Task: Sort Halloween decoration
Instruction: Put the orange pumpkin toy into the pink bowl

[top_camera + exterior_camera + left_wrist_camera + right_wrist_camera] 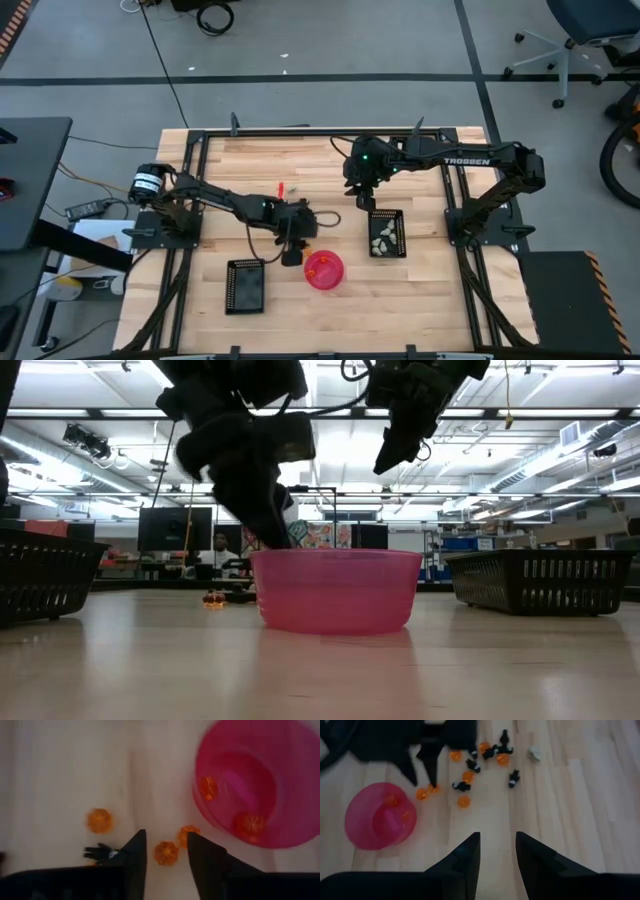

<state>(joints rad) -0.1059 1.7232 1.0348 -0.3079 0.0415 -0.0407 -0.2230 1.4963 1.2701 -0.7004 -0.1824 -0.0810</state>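
Small orange and black pieces lie scattered on the wood beside the pink bowl, and one pale piece lies a little apart. My left gripper is low at the bowl's left side and open, its fingers standing on either side of an orange piece with gaps showing. More orange pieces and a black one lie close by. Two orange pieces rest in the bowl. My right gripper hangs open above the table, near the tray holding pale pieces.
A black grid tray sits left of the bowl near the table's near edge. A second tray with pale pieces sits to the bowl's right. A small red-orange item lies farther back. Bare wood spreads around the scattered pieces.
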